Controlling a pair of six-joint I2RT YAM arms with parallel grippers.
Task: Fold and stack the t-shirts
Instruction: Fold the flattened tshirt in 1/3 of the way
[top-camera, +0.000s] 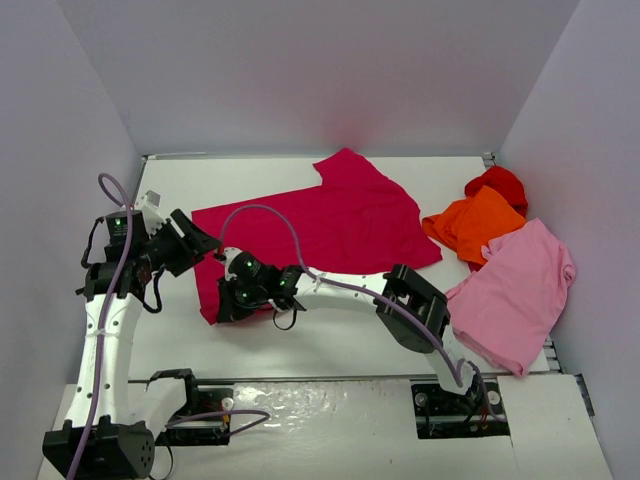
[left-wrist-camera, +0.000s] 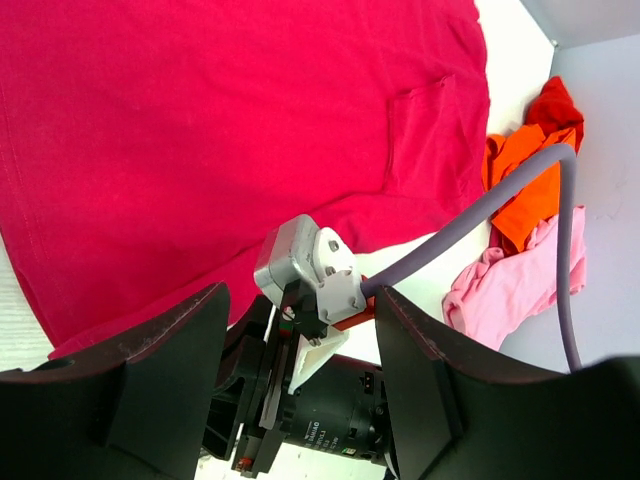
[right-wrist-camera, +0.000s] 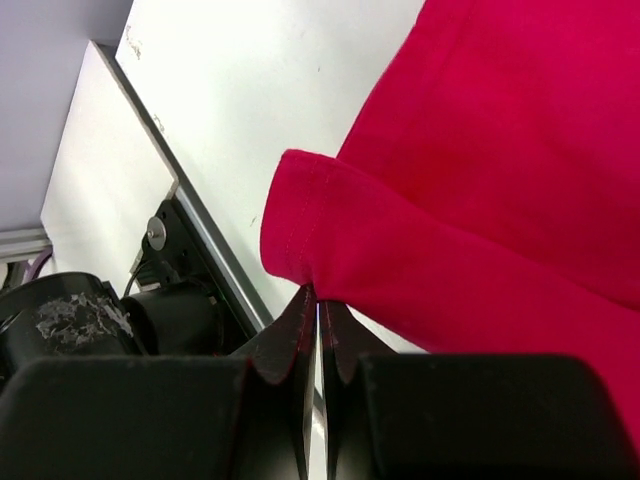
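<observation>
right gripper (right-wrist-camera: 318, 300) pinches the near hem corner of the crimson shirt (top-camera: 330, 225) on the table (top-camera: 330, 345), left gripper (top-camera: 205, 243) hangs spread and empty beside it, I'd grab that edge and lift evenly

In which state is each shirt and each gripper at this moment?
crimson t-shirt: spread out, unfolded, one hem corner lifted
orange t-shirt: crumpled, unfolded
bright red t-shirt: crumpled, unfolded
light pink t-shirt: loosely spread, unfolded
left gripper: open, empty
right gripper: shut on the crimson t-shirt's hem
</observation>
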